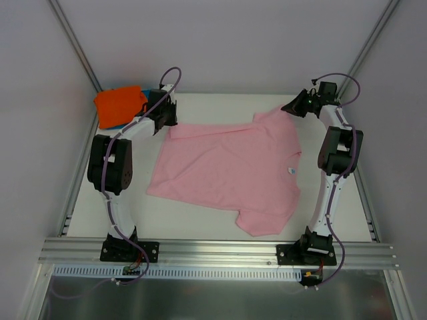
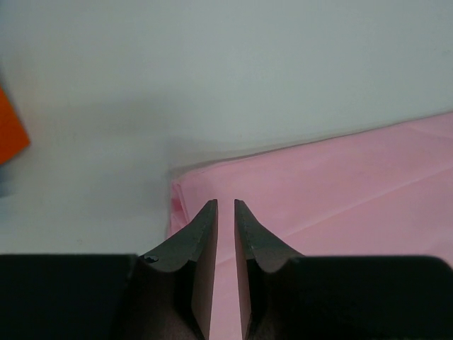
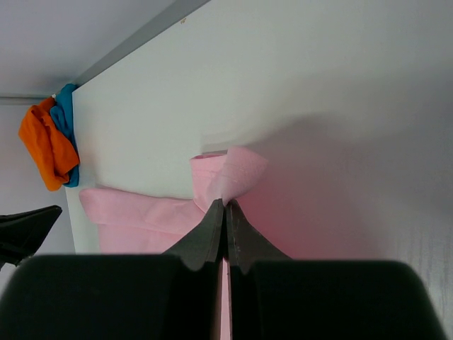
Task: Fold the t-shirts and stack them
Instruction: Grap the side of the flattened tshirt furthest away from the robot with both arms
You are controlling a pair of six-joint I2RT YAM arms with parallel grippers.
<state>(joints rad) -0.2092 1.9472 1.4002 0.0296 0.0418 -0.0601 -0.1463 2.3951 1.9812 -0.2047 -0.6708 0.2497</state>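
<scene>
**Pink T-Shirt Spread Flat, Far Sleeve Pinched at the Right**

1. Light pink cloth t-shirt [image 1: 227, 170]. It lies spread across the middle of the white worktop [image 1: 200, 223]. The collar faces right with its small white neck tag [image 1: 291, 171] showing, and the hem faces left. The near sleeve lies flat, pointing toward the aluminium front rail [image 1: 220, 248]. The far sleeve rises off the surface.

2. Right pincer [image 3: 226, 203]. The jaws are pressed together on a fold of the far sleeve, at the far right of the worktop.

3. Left pincer [image 2: 226, 204]. The jaws stand a narrow slit apart with nothing between them, over the far-left hem corner. They are not touching the cloth.

4. Bright orange cloth t-shirt [image 1: 119, 103]. It sits bunched up against a teal-blue cloth t-shirt [image 3: 66, 110] in the far left corner, beside the left arm and apart from the pink one.

5. Open room.
   - A bare strip runs along the near edge, between the shirt and the rail.
   - A bare strip runs along the far wall, between the two pincers.
   - A margin lies right of the collar, up to the right arm.
   - A narrower margin lies between the hem and the left arm.
</scene>
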